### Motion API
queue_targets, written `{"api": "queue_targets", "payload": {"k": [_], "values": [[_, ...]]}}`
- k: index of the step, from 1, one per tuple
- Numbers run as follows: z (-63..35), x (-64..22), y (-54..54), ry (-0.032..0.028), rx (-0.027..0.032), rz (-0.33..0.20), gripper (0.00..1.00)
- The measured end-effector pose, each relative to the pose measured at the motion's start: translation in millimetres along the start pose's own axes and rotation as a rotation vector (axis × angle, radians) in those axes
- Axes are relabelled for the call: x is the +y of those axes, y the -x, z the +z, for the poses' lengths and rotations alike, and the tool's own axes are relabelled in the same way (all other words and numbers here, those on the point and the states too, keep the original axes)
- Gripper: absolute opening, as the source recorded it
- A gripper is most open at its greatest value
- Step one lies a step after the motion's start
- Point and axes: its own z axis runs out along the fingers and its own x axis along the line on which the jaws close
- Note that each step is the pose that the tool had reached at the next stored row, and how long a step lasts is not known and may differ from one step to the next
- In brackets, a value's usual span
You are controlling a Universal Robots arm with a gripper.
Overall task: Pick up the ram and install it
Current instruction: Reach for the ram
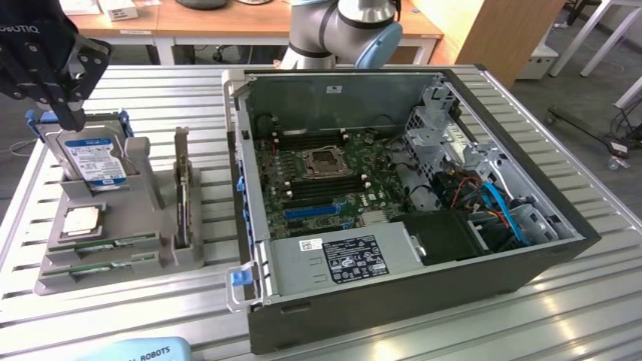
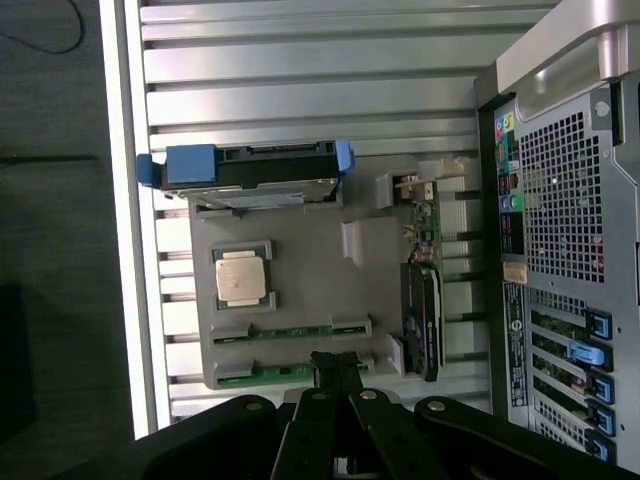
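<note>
Two ram sticks lie flat in slots at the front of a grey holder tray [image 1: 60, 282]: one ram stick [image 1: 108, 244] [image 2: 290, 330] and a second [image 1: 101, 267] [image 2: 272, 373] beside it. My black gripper [image 1: 68, 120] [image 2: 335, 360] hangs above the tray's front end, over the ram sticks, fingers pressed together with nothing between them. In the wrist view the fingertips overlap the end of the nearer stick. The open computer case [image 1: 522, 259] shows its motherboard [image 1: 321, 177] with an empty processor socket.
On the tray stand a blue-labelled hard drive [image 1: 95, 158] [image 2: 250, 170], a square silver processor [image 1: 80, 220] [image 2: 241, 275] and an upright expansion card [image 1: 183, 203] [image 2: 422, 310]. The case's rear panel [image 2: 560, 250] sits close beside the tray. The slatted table's edge [image 2: 125, 200] lies past the tray.
</note>
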Motion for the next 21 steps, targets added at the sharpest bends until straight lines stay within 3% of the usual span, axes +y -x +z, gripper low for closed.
{"api": "queue_targets", "payload": {"k": [21], "values": [[-0.4,-11.1,1.0,-0.0001,0.0,0.0,0.1]]}}
